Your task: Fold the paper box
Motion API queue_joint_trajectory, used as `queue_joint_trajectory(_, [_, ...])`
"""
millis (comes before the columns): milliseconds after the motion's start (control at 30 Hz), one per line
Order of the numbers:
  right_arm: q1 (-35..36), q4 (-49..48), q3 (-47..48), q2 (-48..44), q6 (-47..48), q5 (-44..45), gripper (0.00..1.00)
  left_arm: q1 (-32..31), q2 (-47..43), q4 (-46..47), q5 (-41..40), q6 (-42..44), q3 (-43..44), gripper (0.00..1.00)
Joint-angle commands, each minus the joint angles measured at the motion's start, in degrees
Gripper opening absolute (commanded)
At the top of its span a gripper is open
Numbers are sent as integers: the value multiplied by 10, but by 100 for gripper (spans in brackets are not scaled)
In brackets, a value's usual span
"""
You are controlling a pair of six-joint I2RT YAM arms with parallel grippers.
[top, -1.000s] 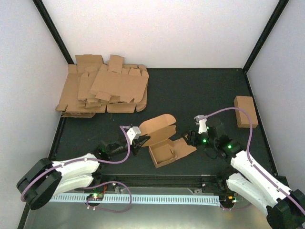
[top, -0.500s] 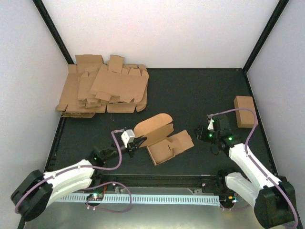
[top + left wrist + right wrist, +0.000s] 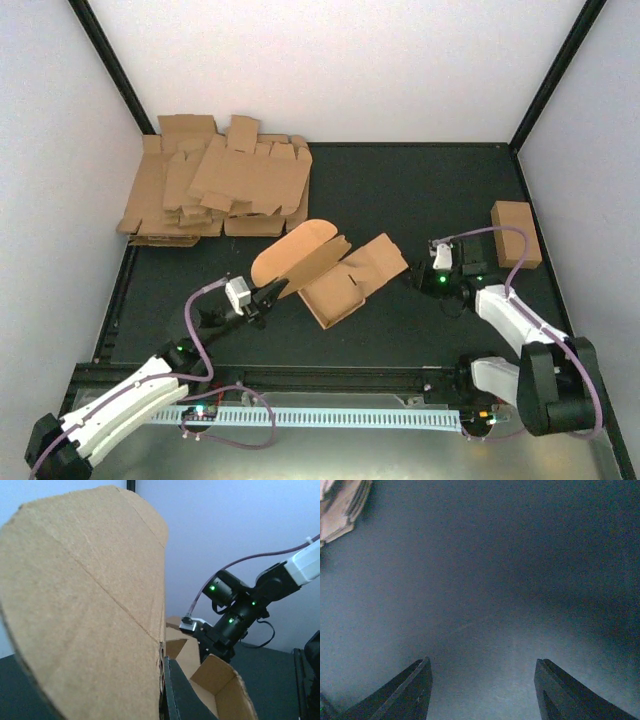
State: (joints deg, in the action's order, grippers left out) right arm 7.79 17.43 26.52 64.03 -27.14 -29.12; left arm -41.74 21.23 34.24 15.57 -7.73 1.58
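The paper box (image 3: 345,285) lies mid-mat as a shallow open tray with its flaps spread. Its long rounded lid flap (image 3: 292,254) tilts up to the left. My left gripper (image 3: 268,296) is shut on the near end of that flap. In the left wrist view the flap (image 3: 85,610) fills the left side, pinched against a dark finger (image 3: 177,692) at the left gripper (image 3: 167,667), with the open tray (image 3: 220,685) behind. My right gripper (image 3: 414,280) hovers just right of the box's right flap, open, touching nothing. The right wrist view shows the right gripper (image 3: 482,667) over bare mat.
A thick heap of flat cardboard blanks (image 3: 220,190) fills the back left corner; layered cardboard edges (image 3: 340,505) show at the right wrist view's top left. A closed brown carton (image 3: 515,233) sits at the right edge. White walls enclose the mat.
My left arm has drawn back toward the near left, pulling the lid flap and box leftward and turning them. My right gripper has backed off the box's right flap and stands open.
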Motion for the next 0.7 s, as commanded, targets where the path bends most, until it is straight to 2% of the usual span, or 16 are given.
queue_joint_trajectory(0, [-7, -76, 4, 28, 22, -110, 60, 1, -27, -29, 5, -11, 13, 2])
queue_joint_trajectory(100, [-8, -164, -7, 32, 2, -245, 60, 1, -35, -33, 3, -8, 20, 1])
queue_joint_trajectory(200, [-7, -248, -22, 24, -37, -335, 60, 2, -32, -27, 3, -8, 24, 1])
queue_joint_trajectory(400, [14, -376, -55, -17, -128, -380, 58, 2, 7, -1, 15, -14, 29, 2])
queue_joint_trajectory(533, [50, -372, -51, -17, -121, -379, 58, 1, 29, 15, 22, -16, 34, 1])
queue_joint_trajectory(667, [63, -326, -40, -3, -81, -361, 58, 2, 35, 17, 28, -18, 40, 2])
